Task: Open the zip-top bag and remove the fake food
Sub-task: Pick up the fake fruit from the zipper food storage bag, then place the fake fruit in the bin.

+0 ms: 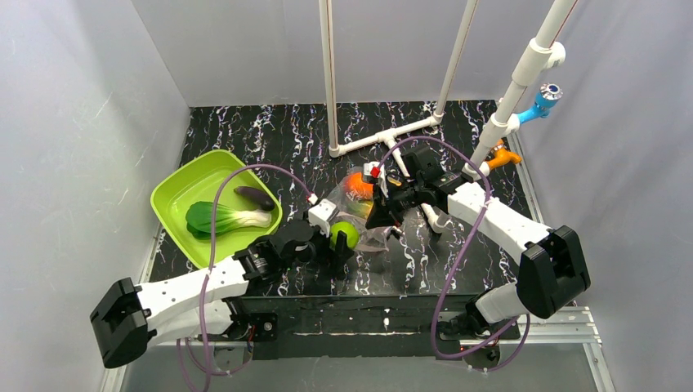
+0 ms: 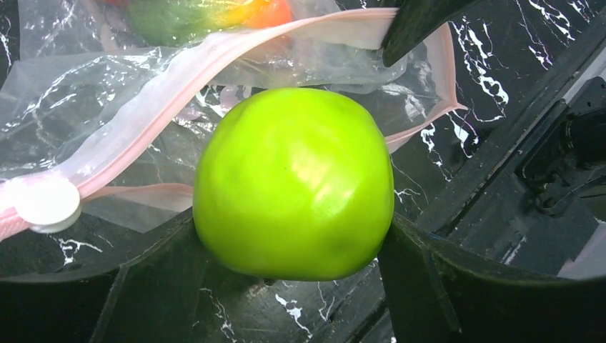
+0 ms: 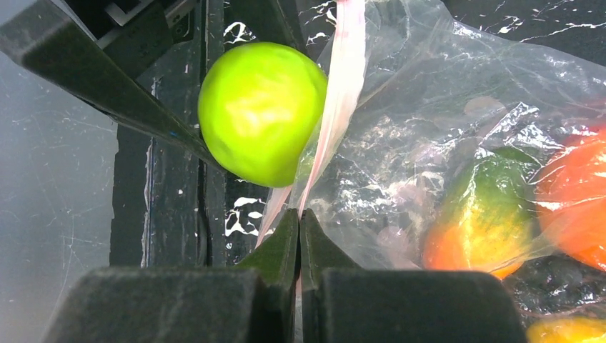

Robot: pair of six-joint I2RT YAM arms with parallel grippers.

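**Fruit gripped at the bag's mouth**

The left gripper (image 2: 293, 227) stood wide, its two fingers pressed against opposite sides of the green round fruit (image 3: 261, 111), which filled the gap between them. Just beyond its fingertips lay the zip-top bag (image 3: 429, 107), its mouth gaping toward the hand. The pink zip strip (image 2: 179, 96) ran behind the fruit, and a white slider (image 2: 46, 204) sat on the strip off to the hand's left. The fruit was outside the plastic, right at the opening and close against the strip. Whether it touched the table could not be told.

The right gripper (image 3: 299, 225) was closed tight, pinching the bag's edge where the zip strip ran down between its fingertips. Ahead and to the right of those fingertips, inside the clear plastic, lay a green-and-orange piece (image 3: 479, 221) and an orange piece (image 3: 579, 193). A sliver of a yellow piece (image 3: 568, 331) showed nearest the hand. The green round fruit sat just to the left of the fingertips, across the strip from the bag's contents.

Well out to the left gripper's left, a lime-green tray (image 1: 176, 189) rested on the black marbled table (image 1: 245, 131). It held the bok choy (image 1: 221, 218) and the eggplant (image 1: 255, 197) side by side, apart from both hands.
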